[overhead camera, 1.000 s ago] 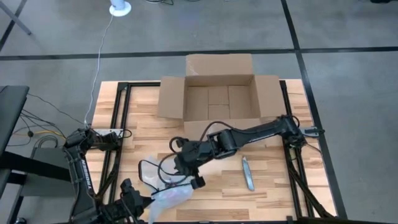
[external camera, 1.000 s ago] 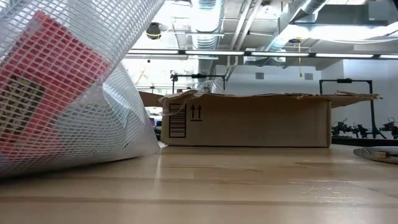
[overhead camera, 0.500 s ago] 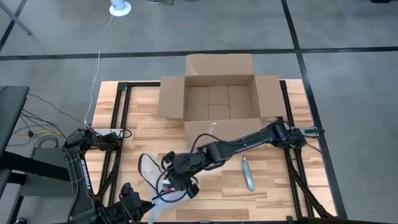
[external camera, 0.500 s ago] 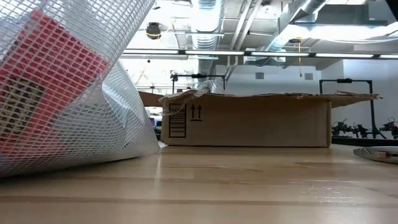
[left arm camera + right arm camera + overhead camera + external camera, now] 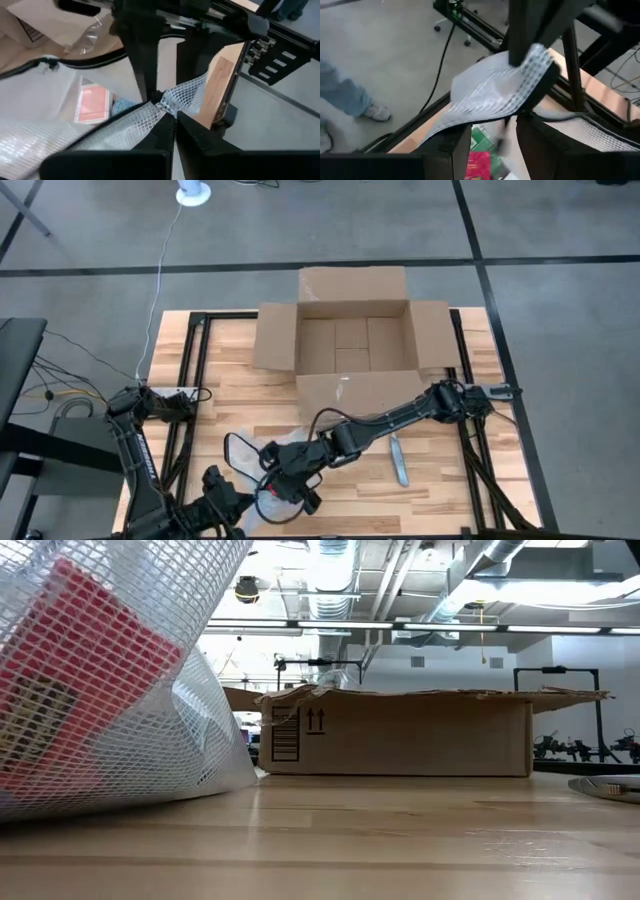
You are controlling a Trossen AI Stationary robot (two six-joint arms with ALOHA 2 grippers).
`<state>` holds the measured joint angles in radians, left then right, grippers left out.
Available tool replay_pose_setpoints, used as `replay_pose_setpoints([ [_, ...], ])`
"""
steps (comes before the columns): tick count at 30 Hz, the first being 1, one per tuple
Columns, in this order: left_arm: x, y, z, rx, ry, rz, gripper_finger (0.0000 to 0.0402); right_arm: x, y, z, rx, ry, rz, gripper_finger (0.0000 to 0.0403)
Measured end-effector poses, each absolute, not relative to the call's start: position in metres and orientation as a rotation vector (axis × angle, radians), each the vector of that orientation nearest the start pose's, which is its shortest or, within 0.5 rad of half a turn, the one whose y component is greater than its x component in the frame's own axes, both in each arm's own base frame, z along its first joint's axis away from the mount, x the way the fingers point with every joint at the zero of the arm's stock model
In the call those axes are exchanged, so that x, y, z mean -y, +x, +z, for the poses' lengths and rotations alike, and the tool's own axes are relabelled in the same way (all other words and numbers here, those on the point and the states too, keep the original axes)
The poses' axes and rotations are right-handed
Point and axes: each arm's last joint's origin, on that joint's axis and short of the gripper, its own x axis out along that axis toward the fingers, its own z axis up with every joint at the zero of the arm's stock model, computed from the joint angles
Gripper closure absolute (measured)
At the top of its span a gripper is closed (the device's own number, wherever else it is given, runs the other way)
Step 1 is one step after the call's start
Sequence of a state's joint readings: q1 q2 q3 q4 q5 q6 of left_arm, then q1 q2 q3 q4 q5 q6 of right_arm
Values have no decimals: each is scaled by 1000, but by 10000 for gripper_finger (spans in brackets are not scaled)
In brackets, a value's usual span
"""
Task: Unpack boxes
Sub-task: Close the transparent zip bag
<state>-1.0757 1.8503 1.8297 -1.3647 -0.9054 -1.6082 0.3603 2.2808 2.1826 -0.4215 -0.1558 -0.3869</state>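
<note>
The brown cardboard box [image 5: 350, 330] stands open at the table's far middle, flaps spread, and also shows in the low view [image 5: 400, 735]. A clear mesh zip bag [image 5: 262, 470] lies near the front left edge, with a red pack [image 5: 92, 105] inside; it fills the low view's left [image 5: 110, 690]. My left gripper [image 5: 169, 111] is shut on the bag near the front edge [image 5: 238, 502]. My right gripper [image 5: 494, 142] stands open at the bag's mouth [image 5: 295, 490], under the lifted mesh flap [image 5: 495, 90]. My left gripper pinches a bunched bit of the bag's mesh edge [image 5: 172, 97] between its two fingers, coming in on a slant from the table's near left. That edge is lifted as a flap, while the bag's body stays on the table. My right gripper: whether its fingers touch the bag, I cannot tell.
A grey utility knife [image 5: 398, 458] lies on the table right of the bag. Black frame rails [image 5: 185, 410] run along the table's left and right sides. A person's leg and shoe [image 5: 350, 100] show on the floor beyond the table.
My right gripper has moved toward the table's near left edge, down onto the bag, which it now largely covers in the high view. The bag has shifted a little in the low view.
</note>
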Motion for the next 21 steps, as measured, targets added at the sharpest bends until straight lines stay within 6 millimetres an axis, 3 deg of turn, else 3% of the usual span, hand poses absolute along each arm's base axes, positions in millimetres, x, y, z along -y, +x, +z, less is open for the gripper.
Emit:
replay_pose_setpoints([
  [17,306,195,329,-589,-395,381,401,-174,504,278,-441,-373,543,264],
  [21,306,195,329,-589,-390,380,401,-174,503,276,-453,-381,549,289],
])
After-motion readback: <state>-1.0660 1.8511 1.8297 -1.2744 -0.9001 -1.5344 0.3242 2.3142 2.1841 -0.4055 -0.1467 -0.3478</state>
